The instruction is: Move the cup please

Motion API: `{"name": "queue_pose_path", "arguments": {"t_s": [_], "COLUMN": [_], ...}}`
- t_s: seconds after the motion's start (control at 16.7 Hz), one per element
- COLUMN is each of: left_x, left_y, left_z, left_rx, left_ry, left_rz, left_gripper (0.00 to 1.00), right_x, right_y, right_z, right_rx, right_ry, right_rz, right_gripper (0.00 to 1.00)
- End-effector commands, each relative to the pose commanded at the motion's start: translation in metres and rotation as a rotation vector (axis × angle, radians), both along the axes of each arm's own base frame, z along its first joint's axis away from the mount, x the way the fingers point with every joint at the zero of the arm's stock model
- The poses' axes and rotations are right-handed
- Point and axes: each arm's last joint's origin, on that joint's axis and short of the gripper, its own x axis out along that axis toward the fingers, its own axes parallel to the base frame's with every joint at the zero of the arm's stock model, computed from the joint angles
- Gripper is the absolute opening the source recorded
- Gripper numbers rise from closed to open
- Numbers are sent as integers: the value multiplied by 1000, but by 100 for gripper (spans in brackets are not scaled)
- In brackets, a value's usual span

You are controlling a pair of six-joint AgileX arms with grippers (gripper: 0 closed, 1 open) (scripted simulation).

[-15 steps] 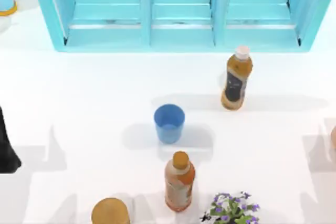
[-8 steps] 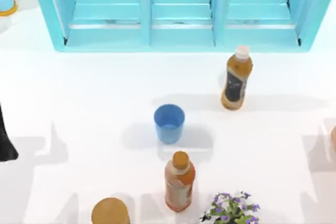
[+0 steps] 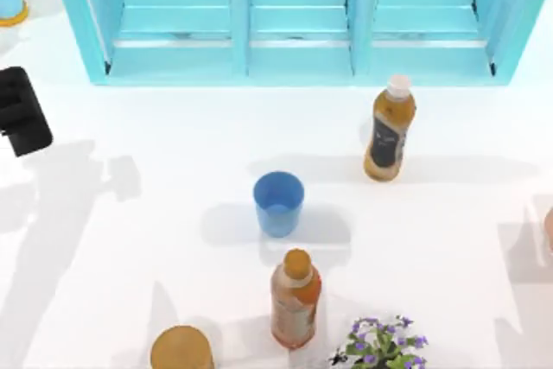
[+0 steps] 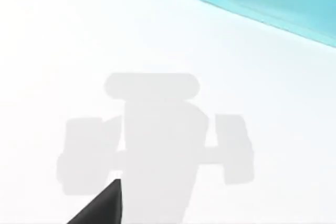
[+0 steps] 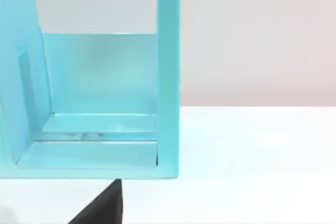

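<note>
While the small plain blue plastic tumbler-shaped cup (image 3: 278, 203) stands upright, mouth up, near the white table's (image 3: 155, 136) centre, the left gripper (image 3: 21, 111) is seen at the table's left edge, well apart. Cup lies to its right and toward the front edge; left arm is judged nearer. Finger state can't be told. Cup looks empty, tapering to base, no handle.

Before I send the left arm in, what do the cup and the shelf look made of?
The cup: likely plastic, plain matte blue, thin uniform wall, no gloss. The shelf: uniform light-blue panels, smooth and faintly reflective on the floor, perhaps painted wood or plastic; cannot tell which.
</note>
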Motion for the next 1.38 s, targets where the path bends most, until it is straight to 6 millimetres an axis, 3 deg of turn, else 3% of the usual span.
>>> {"name": "queue_pose_path", "arguments": {"t_s": [0.18, 0.36, 0.6, 0.84, 1.02, 1.14, 1.38], "left_x": [61, 117, 160, 165, 154, 149, 148], "left_y": [-29, -77, -156, -231, -268, -278, -280], "left_z": [5, -13, -45, -52, -44, -40, -39], "left_rx": [3, 58, 144, 173, 165, 158, 157], "left_ry": [305, 581, 809, 861, 850, 841, 840], "left_rz": [1, -25, -93, -196, -271, -297, -301], "left_gripper": [100, 100, 100, 100, 100, 100, 100], "right_x": [0, 0, 0, 0, 0, 0, 0], "right_y": [0, 0, 0, 0, 0, 0, 0], "right_z": [0, 0, 0, 0, 0, 0, 0], "right_rx": [0, 0, 0, 0, 0, 0, 0], "right_ry": [0, 0, 0, 0, 0, 0, 0], "right_rz": [0, 0, 0, 0, 0, 0, 0], "right_gripper": [100, 100, 100, 100, 100, 100, 100]}}
